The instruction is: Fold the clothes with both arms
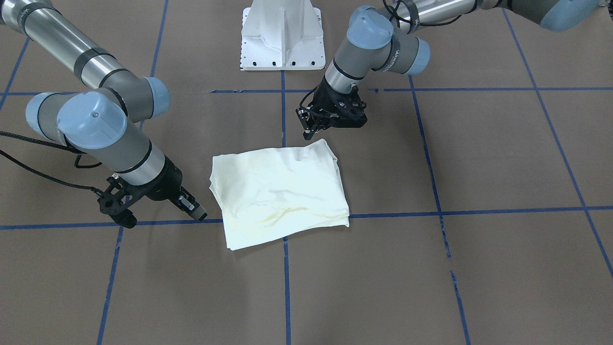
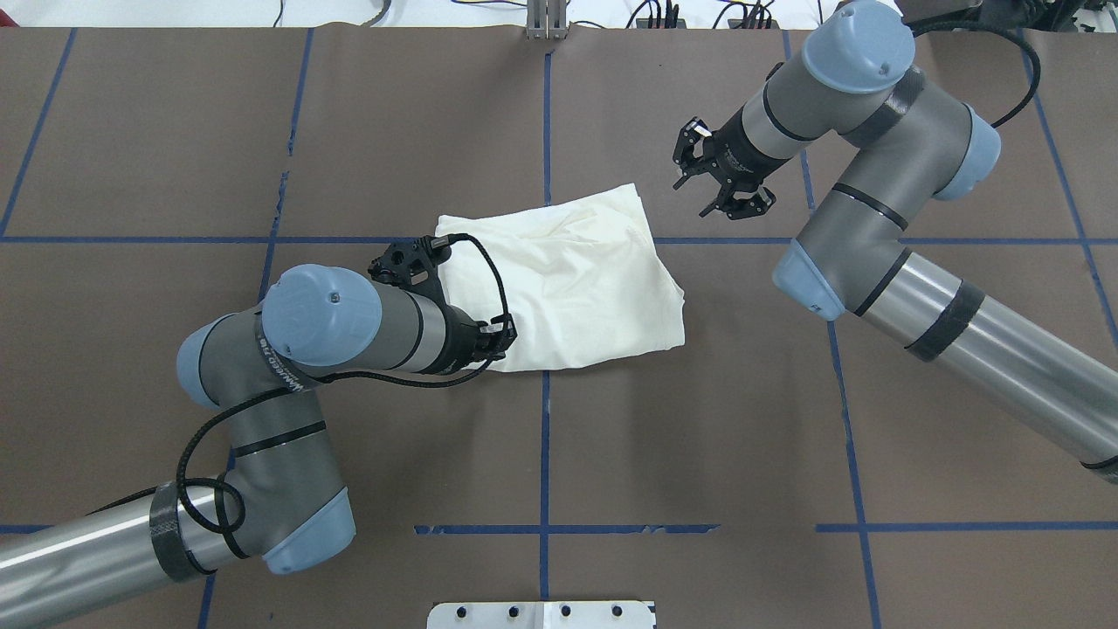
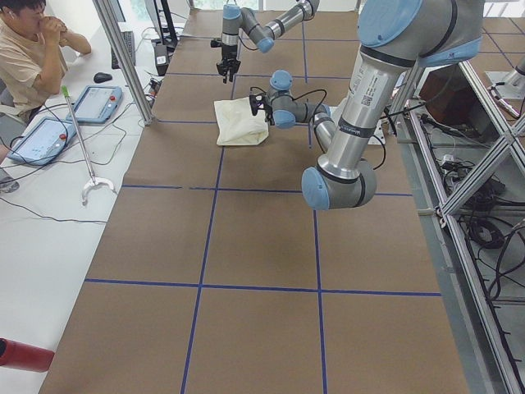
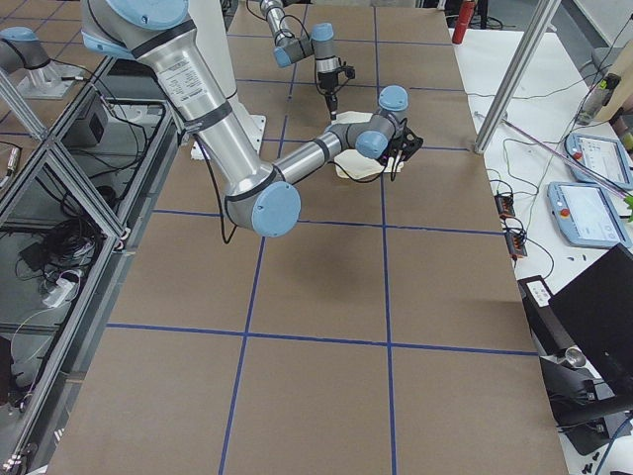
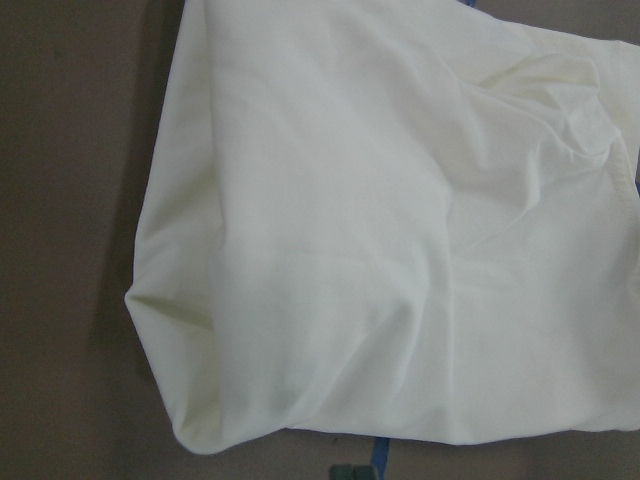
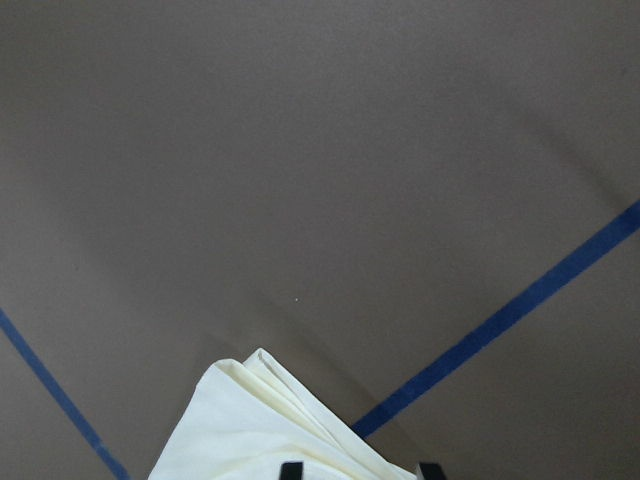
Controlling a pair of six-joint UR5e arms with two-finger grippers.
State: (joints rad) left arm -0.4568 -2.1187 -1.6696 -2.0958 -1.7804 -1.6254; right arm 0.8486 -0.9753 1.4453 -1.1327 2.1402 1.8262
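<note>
The clothes are one cream shirt [image 1: 280, 191] [image 2: 568, 279], folded into a rough rectangle on the brown table with its plain side up. It fills the left wrist view [image 5: 380, 230]. My left gripper [image 1: 309, 132] [image 2: 500, 336] hovers at the shirt's corner nearest the robot base. Its fingers look shut, with no cloth in them. My right gripper [image 1: 160, 215] [image 2: 699, 188] stands open beside the far corner, a short gap from the cloth. That layered corner [image 6: 260, 430] shows between the fingertips in the right wrist view.
The white pedestal base [image 1: 282, 38] stands behind the shirt on the robot's side. Blue tape lines [image 1: 479, 211] grid the table. A person [image 3: 25, 57] sits at a side bench with tablets [image 3: 94, 103] beyond the table's long edge.
</note>
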